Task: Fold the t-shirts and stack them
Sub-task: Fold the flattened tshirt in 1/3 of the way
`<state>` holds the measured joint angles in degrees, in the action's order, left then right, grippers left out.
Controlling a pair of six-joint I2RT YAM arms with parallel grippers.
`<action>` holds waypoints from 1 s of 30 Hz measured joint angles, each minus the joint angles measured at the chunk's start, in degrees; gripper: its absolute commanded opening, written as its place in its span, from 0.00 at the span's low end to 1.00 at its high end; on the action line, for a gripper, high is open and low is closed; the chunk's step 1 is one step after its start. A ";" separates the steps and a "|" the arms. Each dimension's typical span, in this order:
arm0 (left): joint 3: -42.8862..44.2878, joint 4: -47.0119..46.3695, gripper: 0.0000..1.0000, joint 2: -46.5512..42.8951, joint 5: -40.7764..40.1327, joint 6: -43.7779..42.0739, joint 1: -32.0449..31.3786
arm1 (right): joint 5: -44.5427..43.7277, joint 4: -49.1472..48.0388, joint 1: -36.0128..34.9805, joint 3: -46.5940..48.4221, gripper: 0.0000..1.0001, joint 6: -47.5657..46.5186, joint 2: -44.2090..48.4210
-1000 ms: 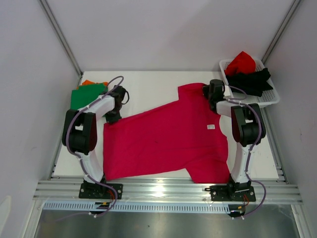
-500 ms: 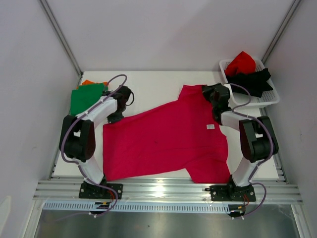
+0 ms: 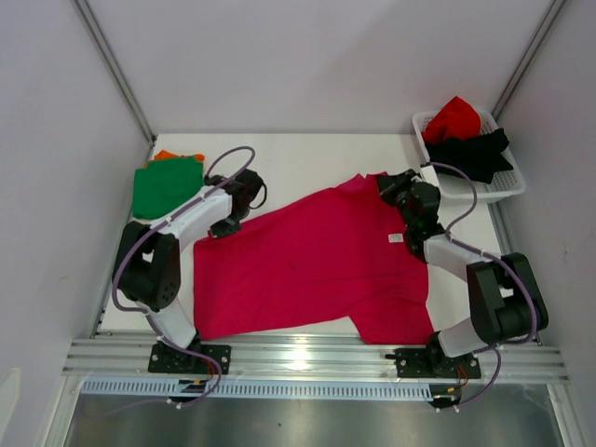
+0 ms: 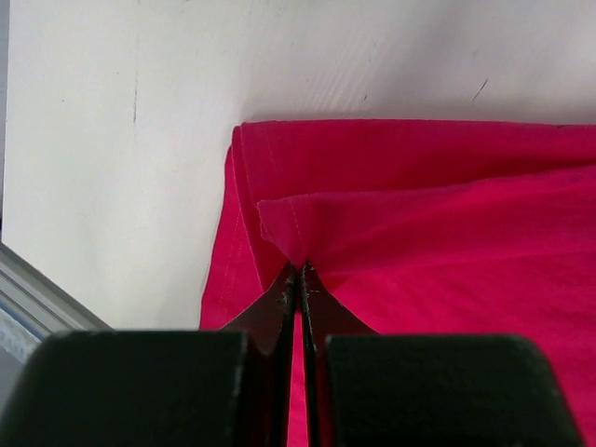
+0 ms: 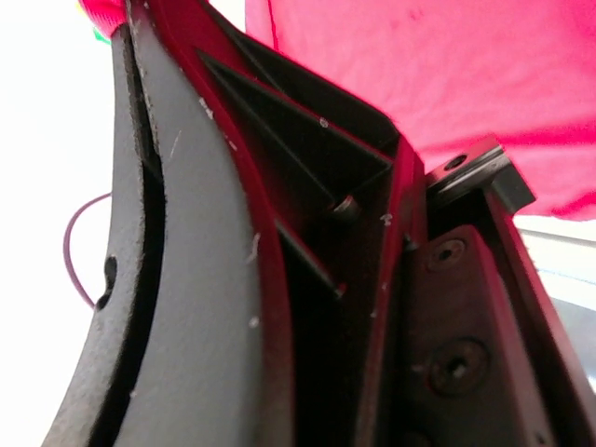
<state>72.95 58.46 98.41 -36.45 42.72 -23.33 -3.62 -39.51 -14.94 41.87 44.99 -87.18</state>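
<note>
The table (image 3: pixel 298 154) carries one magenta-pink t-shirt (image 3: pixel 317 261), spread nearly flat between the two tools and reaching back from them toward the arm bases. It looks light, limp and quick to wrinkle. It will sag wherever it is not supported, so I judge it wants to be held at two corners at once and dragged or lifted evenly, not taken from the middle.

Out past the right tool (image 3: pixel 389 186), close beside it, a white basket (image 3: pixel 507 186) holds a red t-shirt (image 3: pixel 453 116) and a black t-shirt (image 3: pixel 480 154), both crumpled. To the outer side of the left tool (image 4: pixel 300 275) lies a folded green t-shirt (image 3: pixel 166 184) with an orange t-shirt (image 3: pixel 165 155) peeking from under it.

The left tool is pressed together on a small raised fold of the pink cloth just inside the shirt's corner. The hem doubles over beside the tips, so the grip is thin and could slip if tugged hard. The right tool is also pressed together. Pink cloth runs along its finger, and it appears to pinch the shirt's far edge by the sleeve. A small white label (image 3: pixel 395 238) lies on the cloth just back from that tool.
</note>
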 measured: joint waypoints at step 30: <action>-3.17 10.60 0.06 0.70 -9.60 9.79 -0.39 | -8.76 16.74 -2.58 -14.88 0.00 -7.50 29.35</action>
<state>69.78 69.06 99.11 -46.04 52.51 -23.73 -12.38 -22.76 -17.52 26.98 37.50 -57.82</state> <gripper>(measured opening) 0.064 0.007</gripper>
